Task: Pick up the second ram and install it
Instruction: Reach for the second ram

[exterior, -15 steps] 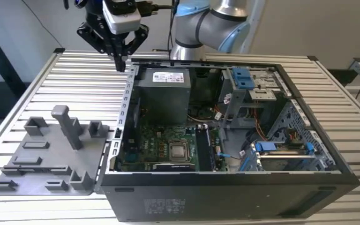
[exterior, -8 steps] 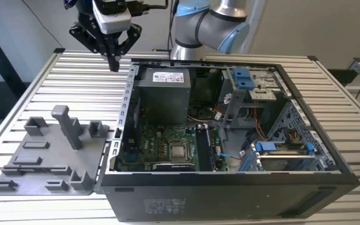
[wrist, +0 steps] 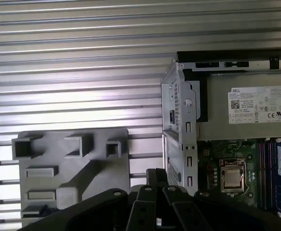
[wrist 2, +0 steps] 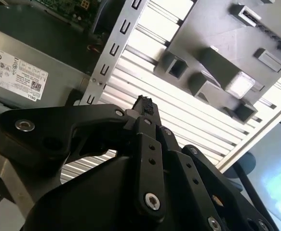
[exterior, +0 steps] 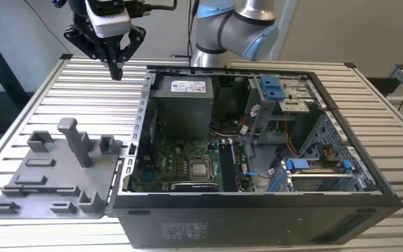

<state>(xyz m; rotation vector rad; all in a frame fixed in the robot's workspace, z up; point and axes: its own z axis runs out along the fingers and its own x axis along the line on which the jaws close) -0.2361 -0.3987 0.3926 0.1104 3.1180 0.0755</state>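
Note:
My gripper (exterior: 116, 73) hangs shut and empty above the ribbed table, beyond the grey fixture (exterior: 40, 178) and to the exterior view's left of the open computer case (exterior: 257, 210). Its black fingertips (wrist 2: 145, 102) meet with nothing between them, and they also show in the first wrist view (wrist: 155, 175). Long dark sticks stand in the memory slots (exterior: 228, 167) beside the processor (exterior: 200, 169). In the first wrist view one stick in the slots (wrist: 278, 168) carries a blue label. I cannot tell which of them is the second ram.
The grey fixture (wrist: 73, 163) has a tall post (exterior: 72, 137) and several recesses that look bare. Inside the case sit a grey power supply (exterior: 182, 105), blue drive brackets (exterior: 272, 86) and loose cables. The arm's blue-grey joint (exterior: 240, 26) stands behind the case.

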